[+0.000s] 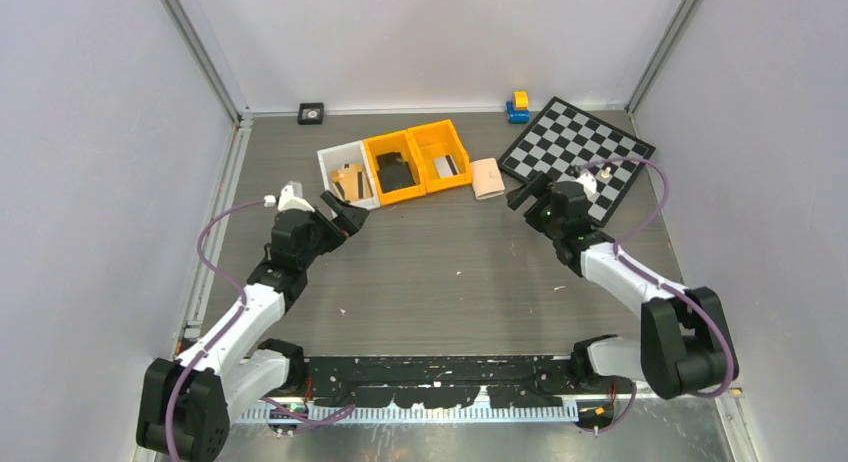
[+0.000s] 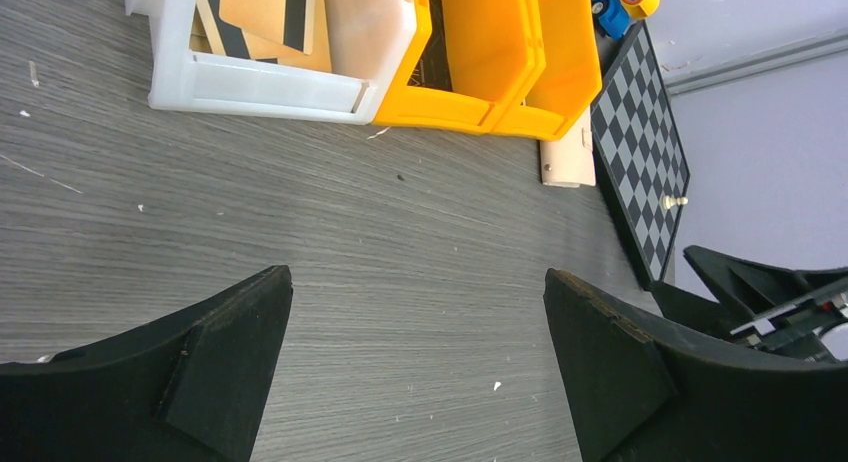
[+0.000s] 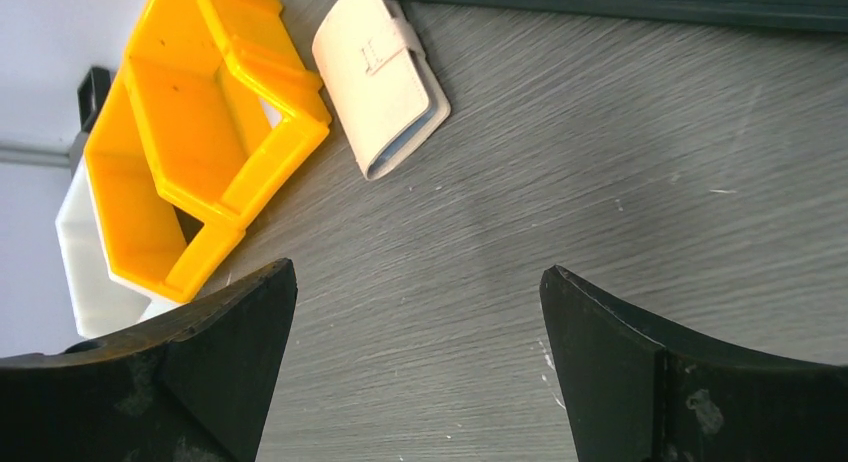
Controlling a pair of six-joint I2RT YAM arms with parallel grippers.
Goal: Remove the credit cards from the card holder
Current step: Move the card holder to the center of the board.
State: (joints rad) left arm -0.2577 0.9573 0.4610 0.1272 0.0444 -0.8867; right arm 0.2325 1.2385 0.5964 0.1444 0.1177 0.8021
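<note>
Your right gripper [image 1: 525, 194] hangs empty, jaws apart, just right of the closed card holder [image 1: 487, 178]. Your left gripper [image 1: 345, 211], likewise spread, hovers near the white bin [image 1: 328, 168].

L arm [image 1: 255, 307], R arm [image 1: 615, 267] reach fwd; jaws wide, empty.

The card holder [image 3: 380, 87] was a small beige wallet, folded shut with its strap across, lying flat on the bench [image 3: 620, 182] just beside the yellow bin [image 3: 200, 132].
</note>
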